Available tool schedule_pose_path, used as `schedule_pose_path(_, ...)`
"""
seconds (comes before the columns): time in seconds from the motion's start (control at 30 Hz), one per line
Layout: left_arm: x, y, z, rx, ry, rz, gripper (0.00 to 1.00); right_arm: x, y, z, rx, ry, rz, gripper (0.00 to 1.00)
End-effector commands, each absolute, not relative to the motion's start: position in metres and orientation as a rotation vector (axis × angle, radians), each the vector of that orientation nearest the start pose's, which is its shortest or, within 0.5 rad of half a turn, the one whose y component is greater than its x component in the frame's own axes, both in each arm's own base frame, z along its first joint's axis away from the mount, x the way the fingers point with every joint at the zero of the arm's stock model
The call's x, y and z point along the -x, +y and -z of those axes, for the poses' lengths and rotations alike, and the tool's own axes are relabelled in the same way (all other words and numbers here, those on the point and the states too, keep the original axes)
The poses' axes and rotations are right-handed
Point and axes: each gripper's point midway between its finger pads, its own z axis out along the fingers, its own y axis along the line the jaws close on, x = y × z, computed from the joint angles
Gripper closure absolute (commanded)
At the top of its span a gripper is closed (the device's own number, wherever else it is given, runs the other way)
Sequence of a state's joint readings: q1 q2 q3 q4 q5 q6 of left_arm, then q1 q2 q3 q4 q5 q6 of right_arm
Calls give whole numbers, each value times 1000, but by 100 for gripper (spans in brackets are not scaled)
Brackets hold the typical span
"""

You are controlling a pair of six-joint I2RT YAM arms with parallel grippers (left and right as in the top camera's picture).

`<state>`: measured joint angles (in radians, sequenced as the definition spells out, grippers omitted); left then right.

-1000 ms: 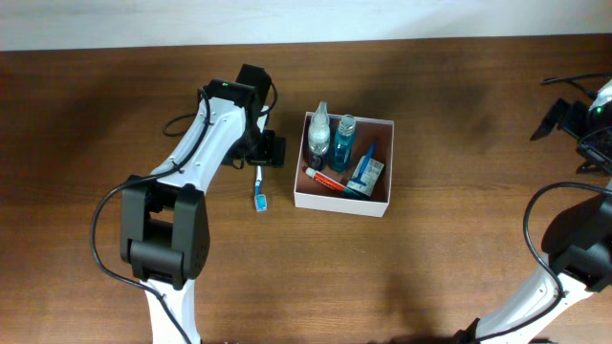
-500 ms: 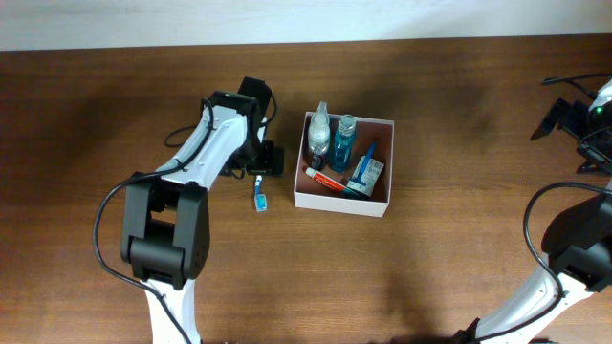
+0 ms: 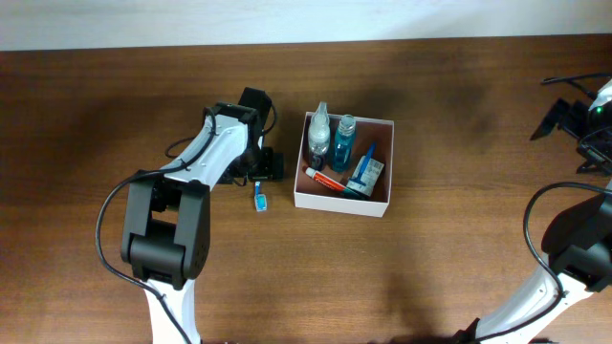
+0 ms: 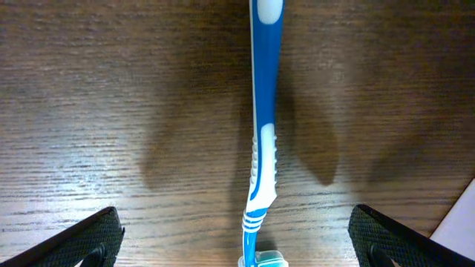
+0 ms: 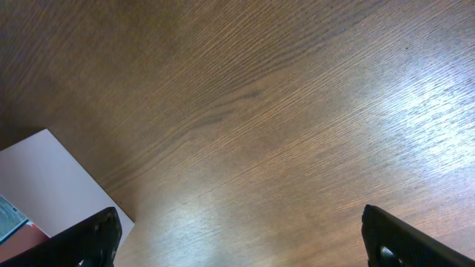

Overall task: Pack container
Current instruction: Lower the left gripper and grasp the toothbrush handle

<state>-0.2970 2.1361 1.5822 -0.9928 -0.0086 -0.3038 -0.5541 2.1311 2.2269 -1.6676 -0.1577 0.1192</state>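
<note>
Left fingers (image 4: 89,237) open, straddling toothbrush (image 4: 265,111), its long axis running between them, just left of container (image 3: 339,204). Right fingers (image 5: 93,233) open too, well off by table's (image 3: 430,277) right edge.

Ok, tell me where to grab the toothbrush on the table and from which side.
Grip the toothbrush at its ribbed white mid-handle, coming straight down from above. It lies flat on the table, long and thin, centred under the open left gripper, which would close across its narrow width.
</note>
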Motion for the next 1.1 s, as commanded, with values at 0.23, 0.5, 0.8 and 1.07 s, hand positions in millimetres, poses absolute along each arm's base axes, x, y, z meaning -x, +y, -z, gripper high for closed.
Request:
schedule_pose_path(0.23,-386,-114,4,44,3119,-13,0,-352,-189,-176,-1013,2929,-225,1)
schedule_pose_path(0.5,-392,-115,4,45,3096,-3,1,-352,-189,-176,-1013,2929,-225,1)
schedule_pose_path(0.8,-406,-118,3,45,3040,18,1,-352,-189,-176,-1013,2929,-225,1)
schedule_pose_path(1.07,-407,-118,3,45,3032,16,7,-352,-189,-176,-1013,2929,-225,1)
